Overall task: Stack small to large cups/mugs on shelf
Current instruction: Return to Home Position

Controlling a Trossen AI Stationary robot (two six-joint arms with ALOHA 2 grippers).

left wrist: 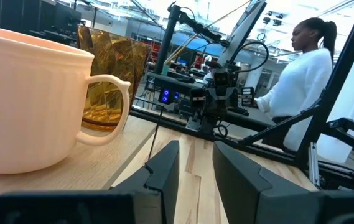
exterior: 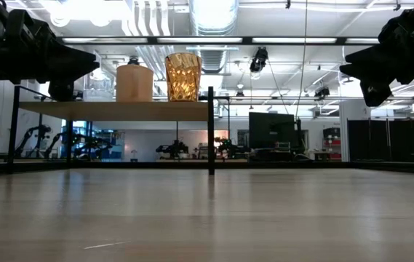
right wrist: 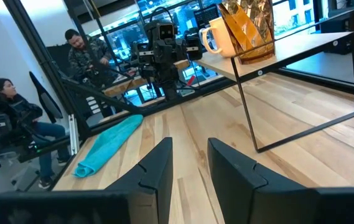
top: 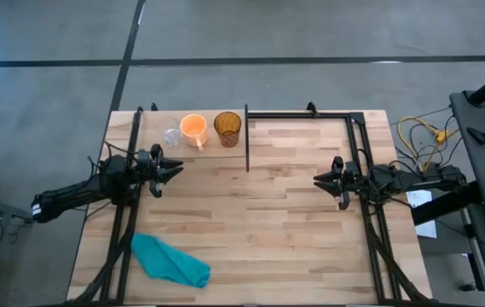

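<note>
On shelf [top: 210, 152]: tiny clear cup [top: 171, 136]; orange mug [top: 193, 127] w/ handle; amber tumbler [top: 228, 126].

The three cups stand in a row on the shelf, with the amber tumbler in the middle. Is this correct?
No: the orange mug is in the middle, between the clear glass cup and the amber tumbler, in a row on the shelf. The high view shows it.

Grey floor [top: 310, 26] is showing dark seams around the wooden counter [top: 293, 222]. Ceiling ducts [exterior: 214, 14] and strip lights [exterior: 279, 40] are running overhead. Person in a white top [left wrist: 298, 81] is standing behind. Seated person [right wrist: 5, 115] is facing black frames.
</note>
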